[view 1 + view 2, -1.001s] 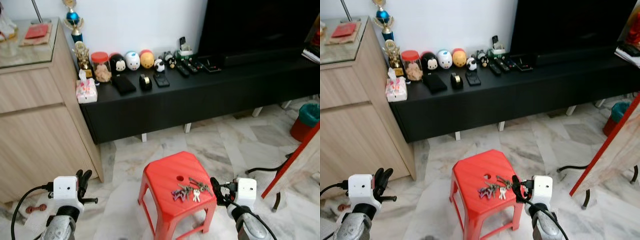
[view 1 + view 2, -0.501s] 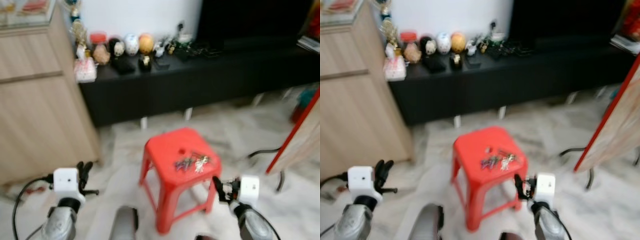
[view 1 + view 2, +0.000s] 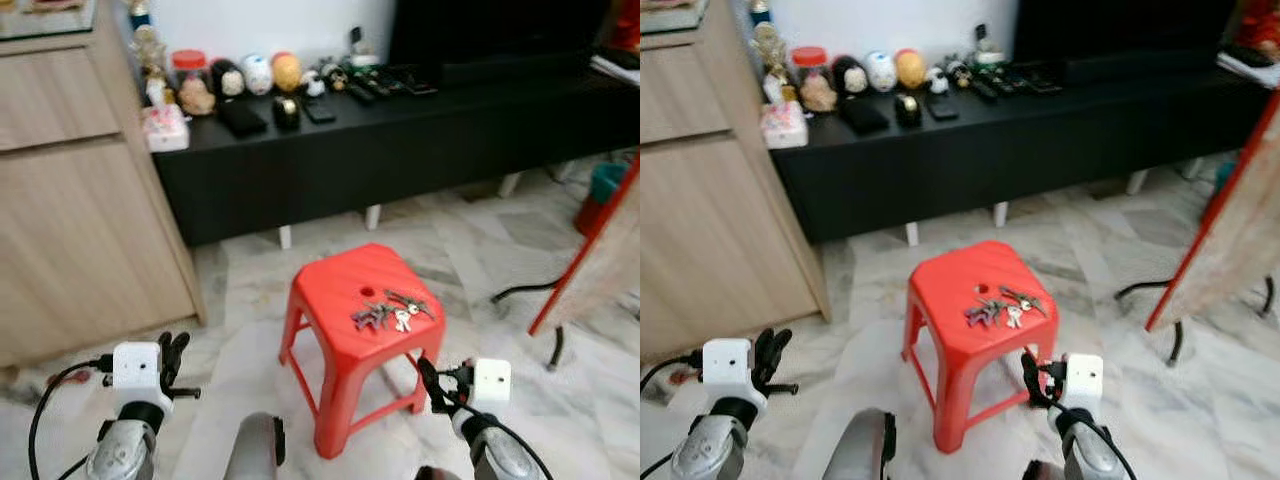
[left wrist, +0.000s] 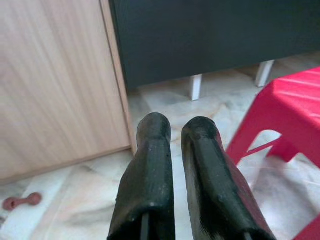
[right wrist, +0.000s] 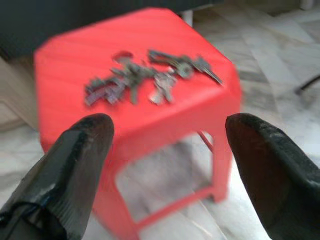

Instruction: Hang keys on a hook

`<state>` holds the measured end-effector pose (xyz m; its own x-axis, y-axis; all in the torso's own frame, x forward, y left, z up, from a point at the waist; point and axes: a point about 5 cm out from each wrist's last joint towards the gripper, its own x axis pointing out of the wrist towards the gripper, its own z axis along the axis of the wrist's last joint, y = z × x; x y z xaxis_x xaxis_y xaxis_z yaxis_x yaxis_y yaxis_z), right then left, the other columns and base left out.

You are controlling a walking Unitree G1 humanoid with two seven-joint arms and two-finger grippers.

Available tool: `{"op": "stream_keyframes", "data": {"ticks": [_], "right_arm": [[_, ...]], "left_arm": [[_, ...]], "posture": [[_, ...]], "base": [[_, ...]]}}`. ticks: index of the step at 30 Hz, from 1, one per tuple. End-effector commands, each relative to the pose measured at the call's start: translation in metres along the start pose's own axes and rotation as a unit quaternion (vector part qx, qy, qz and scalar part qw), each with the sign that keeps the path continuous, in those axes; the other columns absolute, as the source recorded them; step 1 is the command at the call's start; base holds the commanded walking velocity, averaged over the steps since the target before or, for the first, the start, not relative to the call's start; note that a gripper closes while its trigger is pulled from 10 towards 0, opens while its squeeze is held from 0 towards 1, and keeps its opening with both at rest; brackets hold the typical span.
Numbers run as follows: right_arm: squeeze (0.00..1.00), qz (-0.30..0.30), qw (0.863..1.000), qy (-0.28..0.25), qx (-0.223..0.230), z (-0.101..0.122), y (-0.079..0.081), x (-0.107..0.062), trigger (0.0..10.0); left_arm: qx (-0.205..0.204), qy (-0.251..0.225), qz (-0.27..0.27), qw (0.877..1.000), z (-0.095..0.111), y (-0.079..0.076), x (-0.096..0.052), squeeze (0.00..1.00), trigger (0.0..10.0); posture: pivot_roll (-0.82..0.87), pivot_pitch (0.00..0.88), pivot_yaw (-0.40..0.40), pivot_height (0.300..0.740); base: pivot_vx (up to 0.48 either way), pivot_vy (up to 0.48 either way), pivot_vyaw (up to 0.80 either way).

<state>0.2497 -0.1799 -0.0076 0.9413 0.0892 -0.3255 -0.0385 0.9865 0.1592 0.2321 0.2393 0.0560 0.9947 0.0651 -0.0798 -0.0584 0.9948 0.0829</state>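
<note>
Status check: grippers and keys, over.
Right gripper open, short of the red plastic stool. Left gripper shut, idle. Bunch of metal keys on stool top, untouched. Nothing between.

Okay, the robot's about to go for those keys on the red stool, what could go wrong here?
The keys lie spread loosely near the front edge of the red stool, so a poor approach by the open right gripper could push them off onto the marble floor. Several bunches seem tangled, so it might lift only some. The stool looks light; a bump from the arm could shift or tip it.
</note>
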Motion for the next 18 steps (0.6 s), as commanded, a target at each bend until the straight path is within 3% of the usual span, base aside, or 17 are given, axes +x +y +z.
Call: {"op": "stream_keyframes", "data": {"ticks": [1, 5, 8, 18], "right_arm": [[0.00, -0.009, 1.000, 0.004, 0.004, -0.0025, -0.0055, -0.0028, 10.0], [0.00, -0.006, 1.000, 0.001, -0.008, -0.0012, -0.0062, -0.0030, 10.0], [0.00, -0.003, 1.000, -0.004, -0.005, 0.0000, -0.0061, -0.0033, 10.0], [0.00, -0.008, 1.000, -0.002, 0.002, 0.0001, -0.0075, -0.0025, 10.0]], "left_arm": [[0.004, 0.005, -0.002, 1.000, 0.0002, -0.0005, 0.0021, 0.00, 10.0], [0.004, 0.003, -0.001, 1.000, 0.0007, -0.0008, 0.0029, 0.00, 10.0], [0.004, 0.003, -0.001, 1.000, 0.0009, -0.0009, 0.0031, 0.00, 10.0], [0.005, 0.003, -0.001, 1.000, 0.0009, -0.0007, 0.0034, 0.00, 10.0]], "posture": [[0.17, 0.030, -0.043, 0.612], [0.17, 0.031, -0.045, 0.612], [0.17, 0.030, -0.045, 0.612], [0.16, 0.033, -0.047, 0.612]], "base": [[0.000, 0.000, 0.00], [0.000, 0.000, 0.00], [0.247, 0.000, 0.71], [0.265, 0.000, 0.00]]}}
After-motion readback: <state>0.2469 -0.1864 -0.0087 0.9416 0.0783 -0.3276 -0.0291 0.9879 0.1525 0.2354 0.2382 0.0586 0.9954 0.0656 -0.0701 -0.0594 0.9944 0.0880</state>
